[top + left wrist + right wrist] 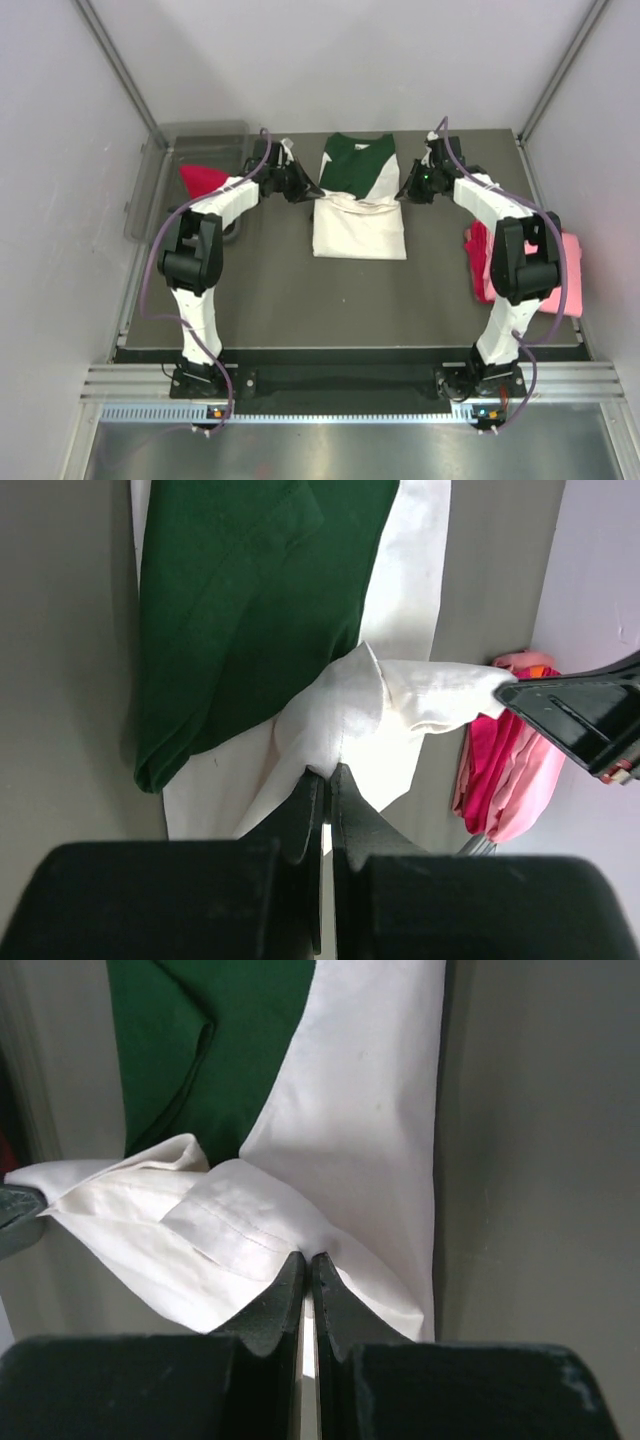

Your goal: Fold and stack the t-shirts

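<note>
the white and green t-shirt [358, 225] lies by the far edge of the surface [300, 290], midway between its sides. the left hand [327, 772] and right hand [306, 1258] each pinch tight a raised fold of its white cloth, one on either side. pink t-shirt [568, 290] and red t-shirt [478, 262] sit piled at the right edge.
</note>
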`<state>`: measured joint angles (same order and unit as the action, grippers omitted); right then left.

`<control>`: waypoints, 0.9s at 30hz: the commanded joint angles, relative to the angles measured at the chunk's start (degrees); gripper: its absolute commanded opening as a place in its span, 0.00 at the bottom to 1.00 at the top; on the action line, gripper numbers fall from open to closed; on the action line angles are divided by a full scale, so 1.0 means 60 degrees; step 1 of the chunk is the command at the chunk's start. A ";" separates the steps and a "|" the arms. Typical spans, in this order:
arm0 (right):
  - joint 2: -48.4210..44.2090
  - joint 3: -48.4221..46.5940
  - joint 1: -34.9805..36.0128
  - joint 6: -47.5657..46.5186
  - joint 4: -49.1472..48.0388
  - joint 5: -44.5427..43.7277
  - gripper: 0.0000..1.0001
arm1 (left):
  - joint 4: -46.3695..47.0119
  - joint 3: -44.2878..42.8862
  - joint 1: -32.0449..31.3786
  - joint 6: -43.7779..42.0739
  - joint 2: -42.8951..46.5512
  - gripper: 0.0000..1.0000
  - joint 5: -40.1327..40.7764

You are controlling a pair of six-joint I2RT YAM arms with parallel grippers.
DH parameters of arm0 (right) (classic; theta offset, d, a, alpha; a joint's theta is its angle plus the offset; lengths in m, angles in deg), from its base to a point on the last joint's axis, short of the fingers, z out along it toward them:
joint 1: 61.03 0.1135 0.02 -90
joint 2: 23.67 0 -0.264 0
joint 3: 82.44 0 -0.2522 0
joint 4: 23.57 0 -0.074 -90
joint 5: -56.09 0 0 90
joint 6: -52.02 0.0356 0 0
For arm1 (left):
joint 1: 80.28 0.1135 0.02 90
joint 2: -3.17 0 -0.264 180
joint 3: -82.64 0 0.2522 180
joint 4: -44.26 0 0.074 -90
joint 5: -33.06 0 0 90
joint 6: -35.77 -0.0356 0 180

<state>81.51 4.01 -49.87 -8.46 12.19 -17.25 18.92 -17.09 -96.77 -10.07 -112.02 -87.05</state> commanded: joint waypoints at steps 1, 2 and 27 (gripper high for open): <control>0.0325 -0.0646 -0.0248 -0.0159 -0.0165 0.0284 0.00 | 0.0521 -0.0568 0.0097 -0.0066 -0.0253 0.00 -0.0299; 0.0456 -0.0676 -0.0263 -0.0144 -0.0253 0.0327 0.00 | 0.0581 -0.0670 0.0141 -0.0022 -0.0500 0.00 -0.0299; -0.2543 0.3535 -0.0600 0.0017 -0.1937 0.0298 0.74 | -0.0384 0.1875 0.0112 -0.1558 0.2524 0.81 0.1560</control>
<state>72.64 18.94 -53.24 -7.91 4.96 -16.02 16.26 -9.68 -95.13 -15.93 -105.23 -81.00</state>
